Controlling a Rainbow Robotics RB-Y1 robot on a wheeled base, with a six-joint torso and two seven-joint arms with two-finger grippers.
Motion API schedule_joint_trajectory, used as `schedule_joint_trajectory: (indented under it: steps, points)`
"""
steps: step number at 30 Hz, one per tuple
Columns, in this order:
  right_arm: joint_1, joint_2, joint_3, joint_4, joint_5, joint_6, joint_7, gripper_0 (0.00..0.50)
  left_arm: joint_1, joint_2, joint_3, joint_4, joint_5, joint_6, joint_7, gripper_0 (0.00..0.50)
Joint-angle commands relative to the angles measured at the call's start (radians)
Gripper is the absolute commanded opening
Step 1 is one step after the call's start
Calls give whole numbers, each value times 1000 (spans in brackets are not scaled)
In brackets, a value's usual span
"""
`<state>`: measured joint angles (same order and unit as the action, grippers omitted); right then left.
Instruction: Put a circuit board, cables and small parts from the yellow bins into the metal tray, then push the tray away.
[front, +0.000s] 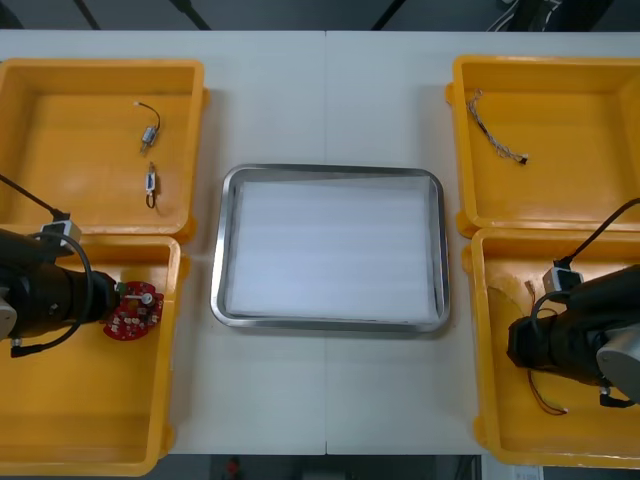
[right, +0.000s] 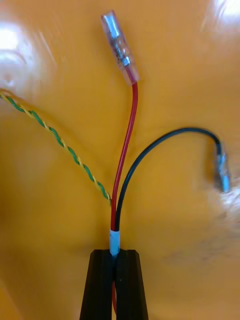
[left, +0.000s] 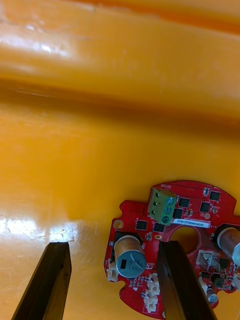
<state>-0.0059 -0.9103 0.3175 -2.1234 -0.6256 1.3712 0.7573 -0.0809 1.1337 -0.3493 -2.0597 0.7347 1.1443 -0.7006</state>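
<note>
Cable (right: 131, 125), red and black, sits clamped in right gripper (right: 116, 256), lower right. Left gripper (left: 114, 246), lower left, open over circuit board (left: 192, 210).

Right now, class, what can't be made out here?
Left wrist view: circuit board, cut by the edge and a finger of the left gripper.
Right wrist view: middle of the red and black cable, inside the shut right gripper.
Front view: small metal parts, too small to identify.
</note>
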Motion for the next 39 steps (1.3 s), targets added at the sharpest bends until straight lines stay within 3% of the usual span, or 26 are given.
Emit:
schedule_joint_trajectory:
  steps: [1, 12, 14, 16, 20, 22, 23, 34, 39]
  points:
    - [-25, 14, -135, -23, -75, 66, 97, 0, -28, -11, -20, 1, -8, -9, 55, 500]
    - [-55, 14, -364, -81, -281, 315, 240, 0, -26, -11, -36, 1, -25, -15, 58, 485]
    - [-65, 14, -388, -89, -302, 351, 257, 0, -26, -11, -37, 3, -28, -18, 58, 442]
    - [-78, 14, -419, -101, -324, 401, 281, 0, -26, -11, -37, 3, -29, -23, 58, 335]
    - [-105, 14, -437, -119, -344, 463, 290, 0, -26, -11, -37, 4, -31, -23, 58, 204]
    - [-128, 14, -439, -132, -348, 503, 295, 0, -26, -9, -37, 4, -35, -23, 58, 109]
    - [-135, 14, -439, -135, -348, 516, 297, 0, -26, -9, -37, 4, -35, -23, 58, 94]
    - [-224, 14, -442, -161, -398, 549, 315, 0, -28, -9, -37, 4, -37, -23, 53, 31]
    - [-247, 13, -443, -161, -417, 549, 320, 0, -40, 32, -37, -10, -26, -25, 43, 26]
